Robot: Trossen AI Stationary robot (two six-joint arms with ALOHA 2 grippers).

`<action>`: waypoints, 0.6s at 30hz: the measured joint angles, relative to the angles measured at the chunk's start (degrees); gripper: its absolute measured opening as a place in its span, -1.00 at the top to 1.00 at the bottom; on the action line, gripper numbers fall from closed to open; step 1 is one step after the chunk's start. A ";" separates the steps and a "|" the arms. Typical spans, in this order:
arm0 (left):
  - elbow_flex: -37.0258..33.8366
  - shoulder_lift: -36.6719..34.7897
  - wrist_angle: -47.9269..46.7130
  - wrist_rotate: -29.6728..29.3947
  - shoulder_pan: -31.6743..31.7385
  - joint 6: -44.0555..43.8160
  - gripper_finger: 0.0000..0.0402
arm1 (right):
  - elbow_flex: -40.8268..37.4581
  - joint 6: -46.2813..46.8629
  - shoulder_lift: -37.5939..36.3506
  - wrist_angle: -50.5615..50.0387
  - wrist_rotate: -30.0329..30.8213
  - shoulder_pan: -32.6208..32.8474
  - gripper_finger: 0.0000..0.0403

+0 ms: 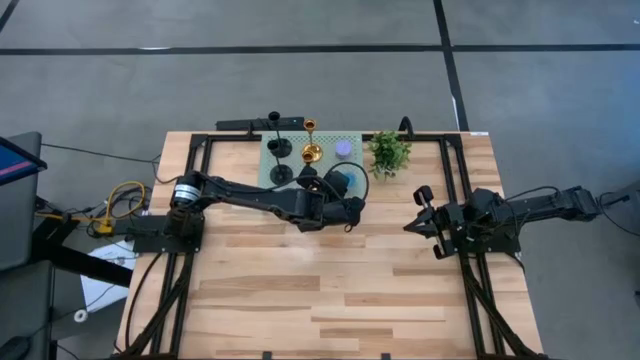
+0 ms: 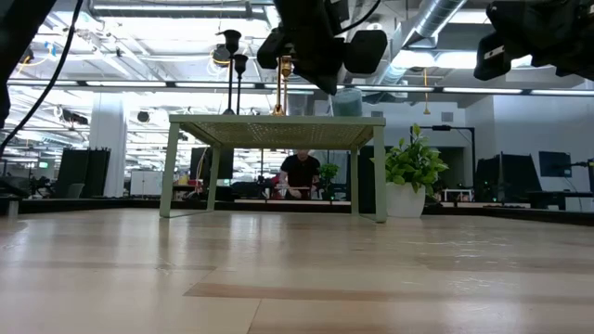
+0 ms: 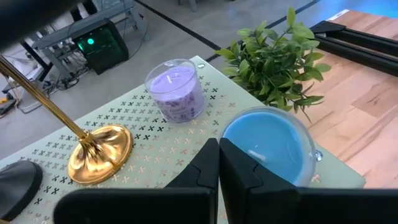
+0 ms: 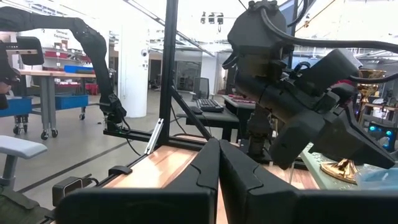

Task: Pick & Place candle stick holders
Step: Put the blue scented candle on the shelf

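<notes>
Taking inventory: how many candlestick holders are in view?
4: one matte black holder back left, another black holder before it, two shiny gold holders beside them. The left arm may hide more.

My rig: two dark six-joint arms

Left arm [image 1: 255,196] shows a silver joint ring and a black cable loop near its wrist; right arm [image 1: 530,210] is matte black throughout.

The gold candle stick holders are glossy metal; the tabletop [image 1: 330,290] is pale, smooth wood planks.
</notes>
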 joint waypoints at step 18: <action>-0.02 -1.34 0.49 -1.69 -0.11 3.43 0.95 | 0.00 0.00 0.00 -0.35 -0.02 0.02 1.00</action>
